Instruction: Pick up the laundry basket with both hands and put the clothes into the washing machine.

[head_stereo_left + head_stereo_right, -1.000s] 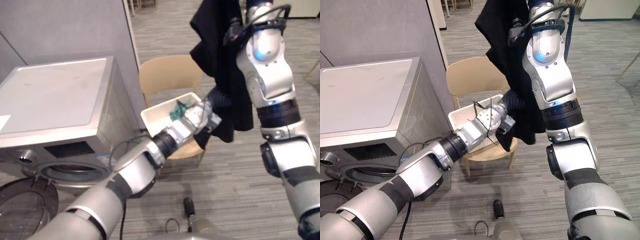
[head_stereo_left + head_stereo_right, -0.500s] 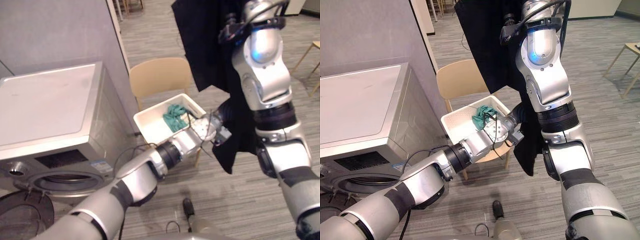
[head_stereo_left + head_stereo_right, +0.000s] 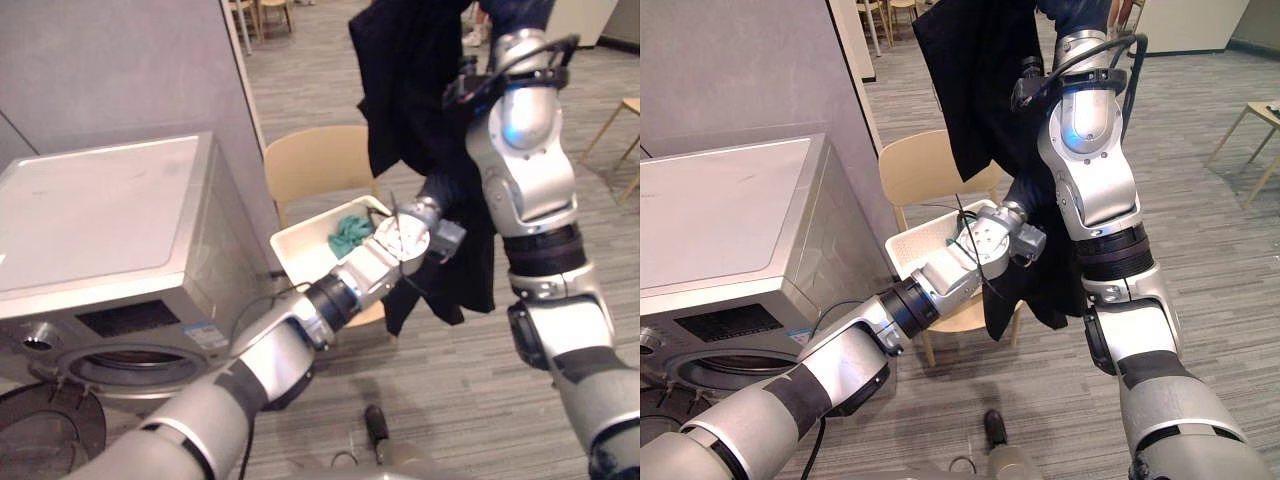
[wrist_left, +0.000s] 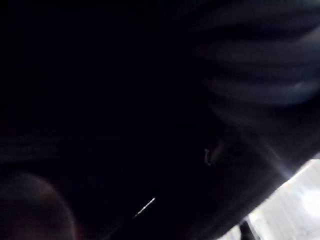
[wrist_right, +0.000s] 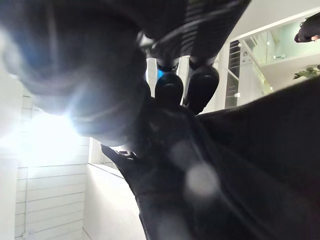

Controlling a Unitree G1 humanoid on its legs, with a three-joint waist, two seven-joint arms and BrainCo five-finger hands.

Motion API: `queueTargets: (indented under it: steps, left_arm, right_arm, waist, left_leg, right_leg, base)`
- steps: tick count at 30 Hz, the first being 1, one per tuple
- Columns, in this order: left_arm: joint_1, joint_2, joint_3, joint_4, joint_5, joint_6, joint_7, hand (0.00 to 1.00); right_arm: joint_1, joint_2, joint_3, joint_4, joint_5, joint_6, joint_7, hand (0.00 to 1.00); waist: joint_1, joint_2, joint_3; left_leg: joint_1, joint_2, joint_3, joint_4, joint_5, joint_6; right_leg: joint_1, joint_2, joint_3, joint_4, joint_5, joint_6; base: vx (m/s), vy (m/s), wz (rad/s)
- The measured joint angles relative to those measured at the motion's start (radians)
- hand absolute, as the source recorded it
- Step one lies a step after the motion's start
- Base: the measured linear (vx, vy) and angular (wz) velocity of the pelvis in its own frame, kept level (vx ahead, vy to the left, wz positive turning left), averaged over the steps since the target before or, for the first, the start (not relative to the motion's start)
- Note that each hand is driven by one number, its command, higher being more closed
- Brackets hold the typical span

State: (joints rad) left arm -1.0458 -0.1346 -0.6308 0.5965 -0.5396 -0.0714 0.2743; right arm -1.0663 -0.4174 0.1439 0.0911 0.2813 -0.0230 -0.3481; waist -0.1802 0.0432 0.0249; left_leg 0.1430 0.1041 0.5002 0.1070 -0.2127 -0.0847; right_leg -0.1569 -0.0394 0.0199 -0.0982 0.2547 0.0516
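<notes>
Black cloth takes up the upper middle of the head views: a black garment (image 3: 980,90) hangs from the raised right robot hand (image 5: 170,90), whose dark-tipped fingers are clamped on the fabric in its wrist view. Its lower folds drape down the right arm, past the chair seat.

Against 0.5 s ago, the whole view has shifted a little. Even so, the left robot hand (image 3: 985,240) now sits higher against the basket. Then it was below the basket's near right corner; now it lies across the right rim, level with the teal cloth. It is pressed into the hanging garment, and I cannot tell whether its fingers grip the fabric, as its wrist view is dark with cloth. The garment's hem also hangs a little higher than before.

At mid-frame the white laundry basket (image 3: 300,252) rests on the seat of a pale wooden chair (image 3: 315,165). It holds 1 crumpled teal cloth (image 3: 348,233) at its far right end. At the left stands the silver washing machine (image 3: 100,220), its round door (image 3: 45,430) swung open at the lower left corner.
</notes>
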Motion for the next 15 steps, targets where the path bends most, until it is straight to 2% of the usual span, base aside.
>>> queueTargets:
  steps: [1, 2, 7, 9, 13, 15]
  left_arm:
    - [0.000, 0.004, 0.021, 0.000, 0.000, -0.002, 0.006, 1.00]
    - [0.000, 0.008, 0.039, 0.000, 0.000, -0.003, 0.014, 1.00]
    - [-0.001, 0.059, 0.087, -0.001, -0.018, -0.005, 0.016, 1.00]
    - [0.002, 0.089, 0.107, -0.021, -0.017, -0.005, 0.017, 1.00]
    - [0.051, 0.141, 0.162, -0.106, 0.028, -0.003, 0.015, 1.00]
    - [0.117, 0.172, 0.201, -0.166, 0.079, -0.002, 0.015, 1.00]
  right_arm:
    - [0.010, 0.000, -0.016, 0.000, -0.002, 0.000, 0.000, 1.00]
    - [0.020, 0.000, -0.036, -0.001, -0.006, 0.000, 0.000, 0.00]
    - [0.168, 0.000, -0.160, -0.139, -0.008, -0.008, -0.001, 0.00]
    - [0.304, 0.000, -0.249, -0.249, -0.010, -0.018, -0.001, 0.00]
    - [0.522, 0.005, -0.406, -0.365, -0.016, -0.036, -0.009, 0.00]
    - [0.663, 0.026, -0.528, -0.435, -0.018, -0.045, -0.024, 0.00]
  waist:
    - [0.000, 0.000, 0.000]
    - [0.001, -0.001, 0.000]
    - [0.003, -0.029, -0.014]
    - [0.006, -0.039, -0.020]
    - [0.007, -0.040, -0.020]
    - [0.008, -0.040, -0.020]
  left_leg:
    - [0.004, 0.000, 0.000, -0.001, 0.000, 0.000]
    - [0.011, 0.000, -0.002, -0.002, 0.000, 0.000]
    - [0.012, 0.002, -0.001, -0.002, 0.000, 0.000]
    - [0.012, 0.002, 0.000, -0.003, -0.001, 0.000]
    - [0.012, 0.004, 0.002, -0.003, -0.001, -0.001]
    - [0.012, 0.010, 0.002, -0.002, -0.003, -0.003]
  right_leg:
    - [0.004, 0.000, 0.000, 0.000, 0.000, 0.000]
    - [0.012, 0.000, -0.002, 0.000, 0.000, 0.000]
    - [0.014, 0.002, -0.004, 0.000, -0.006, 0.007]
    - [0.014, 0.003, -0.005, 0.000, -0.007, 0.008]
    - [0.015, 0.003, -0.013, 0.000, -0.007, 0.008]
    - [0.019, 0.007, -0.019, 0.000, -0.009, 0.006]
  base:
    - [0.00, 0.000, 0.00]
    - [0.00, -0.001, 0.04]
    - [0.00, -0.001, 0.01]
    - [0.00, 0.000, 0.00]
    - [0.00, -0.004, 0.01]
    - [0.01, -0.022, 0.05]
